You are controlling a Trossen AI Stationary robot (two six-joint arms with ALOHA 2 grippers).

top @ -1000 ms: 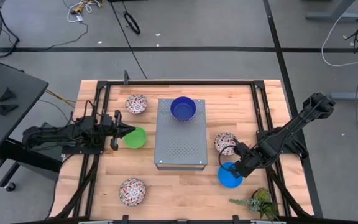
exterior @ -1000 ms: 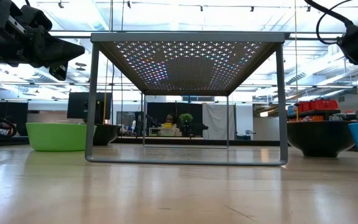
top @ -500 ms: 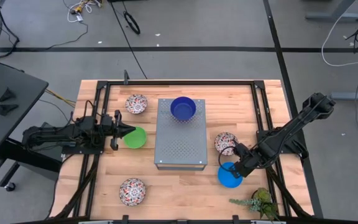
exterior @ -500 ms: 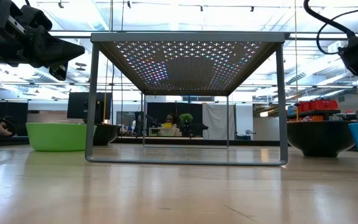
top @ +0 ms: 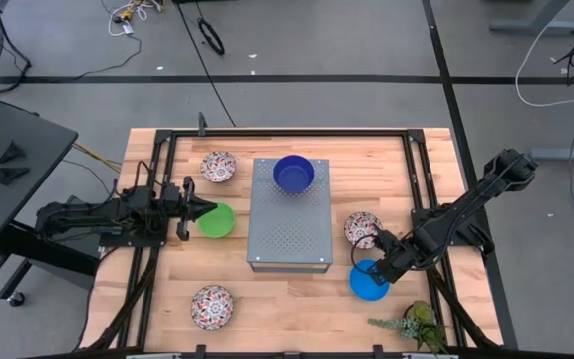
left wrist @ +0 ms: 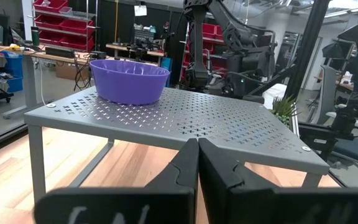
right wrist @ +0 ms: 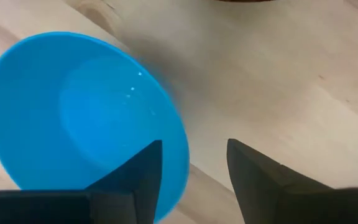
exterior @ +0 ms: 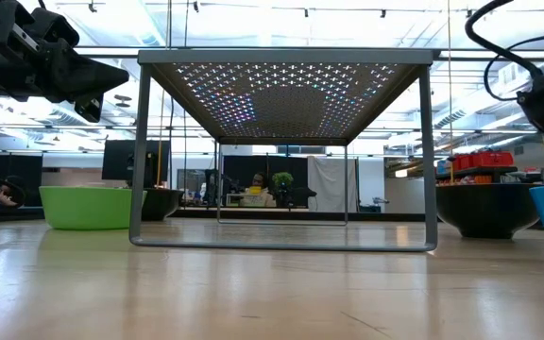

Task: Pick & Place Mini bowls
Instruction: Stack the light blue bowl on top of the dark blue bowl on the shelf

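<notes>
The box [top: 288, 212] stands mid-table with one bowl [top: 293, 174] on its far end. Left of it lie three bowls (far [top: 218, 167], middle [top: 216, 220], near [top: 212, 306]); right lie two [top: 361, 229], the nearer [top: 368, 282] by a plant [top: 415, 322].

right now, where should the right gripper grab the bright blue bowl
By the rim, from straight above. The bright blue bowl sits upright and open on the table, so its thin wall suits a pinch. The right gripper is open, one finger inside the rim, one outside.
</notes>
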